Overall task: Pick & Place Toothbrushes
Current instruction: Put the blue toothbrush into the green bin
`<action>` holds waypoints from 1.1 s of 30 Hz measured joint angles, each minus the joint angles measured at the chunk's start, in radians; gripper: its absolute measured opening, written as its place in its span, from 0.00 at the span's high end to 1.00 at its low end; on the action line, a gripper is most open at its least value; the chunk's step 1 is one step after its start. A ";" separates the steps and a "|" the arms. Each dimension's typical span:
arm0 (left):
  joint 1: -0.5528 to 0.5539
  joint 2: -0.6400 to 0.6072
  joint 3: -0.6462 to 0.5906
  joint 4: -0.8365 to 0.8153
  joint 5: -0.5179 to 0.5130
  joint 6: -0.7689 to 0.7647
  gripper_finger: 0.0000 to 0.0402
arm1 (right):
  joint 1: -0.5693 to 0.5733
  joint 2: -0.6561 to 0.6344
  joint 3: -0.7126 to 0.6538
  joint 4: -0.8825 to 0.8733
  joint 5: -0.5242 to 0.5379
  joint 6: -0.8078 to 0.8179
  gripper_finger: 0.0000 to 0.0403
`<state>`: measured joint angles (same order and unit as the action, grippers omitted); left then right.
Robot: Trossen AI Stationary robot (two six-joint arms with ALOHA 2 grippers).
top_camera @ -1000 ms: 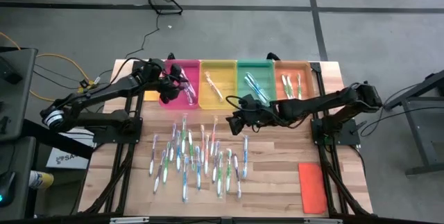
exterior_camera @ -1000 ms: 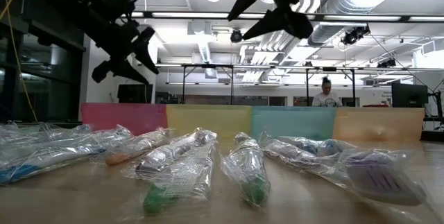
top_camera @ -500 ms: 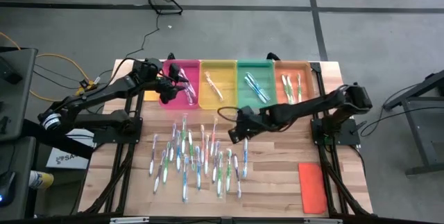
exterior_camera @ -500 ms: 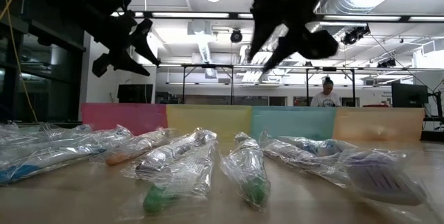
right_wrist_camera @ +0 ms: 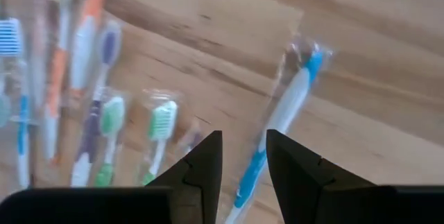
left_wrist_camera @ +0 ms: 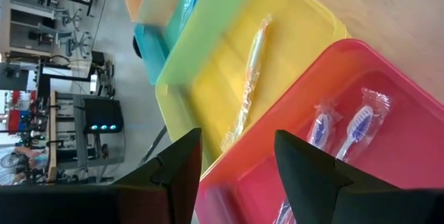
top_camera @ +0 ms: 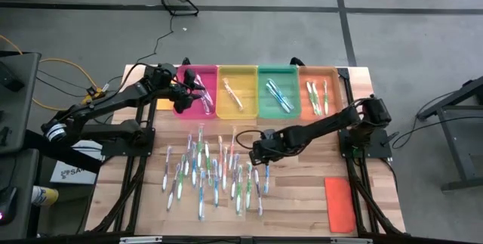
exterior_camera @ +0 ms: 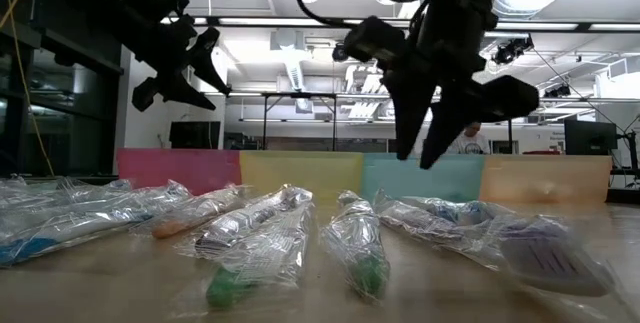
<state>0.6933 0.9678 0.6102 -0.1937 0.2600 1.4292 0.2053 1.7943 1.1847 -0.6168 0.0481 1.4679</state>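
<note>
Overhead, the right gripper (top_camera: 257,152) sits low over the right edge of the loose toothbrushes (top_camera: 213,173) scattered on the wooden table (top_camera: 302,176), while the left gripper (top_camera: 183,91) hangs over the pink tray (top_camera: 195,102), beside the yellow tray (top_camera: 237,100), green tray (top_camera: 278,99) and orange tray (top_camera: 323,97), each holding at least one brush; an orange lid (top_camera: 339,204) lies apart near the table's right front corner. From table height, the wrapped brushes fill the foreground and both grippers hang clear above them, the left one's fingers spread with nothing between. Only the left wrist view reveals two purple-bristled brushes (left_wrist_camera: 340,127) lying in the pink tray. Only the right wrist view shows its fingers (right_wrist_camera: 201,165) narrowed but still parted, straddling a blue toothbrush (right_wrist_camera: 277,130) without touching it.
</note>
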 joint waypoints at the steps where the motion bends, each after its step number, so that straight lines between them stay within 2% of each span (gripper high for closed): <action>1: 0.000 0.000 0.000 0.000 0.000 0.000 0.56 | 0.003 0.006 0.000 -0.007 -0.002 0.010 0.74; 28: 0.000 0.001 0.000 -0.019 0.002 0.002 0.56 | 0.011 0.098 0.000 -0.021 0.038 0.059 0.74; 33: 0.000 0.001 0.000 -0.019 0.003 0.002 0.56 | 0.011 0.098 0.000 -0.023 0.032 0.056 0.82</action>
<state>0.6933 0.9684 0.6102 -0.2131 0.2626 1.4311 0.2165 1.8919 1.1847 -0.6402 0.0797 1.5240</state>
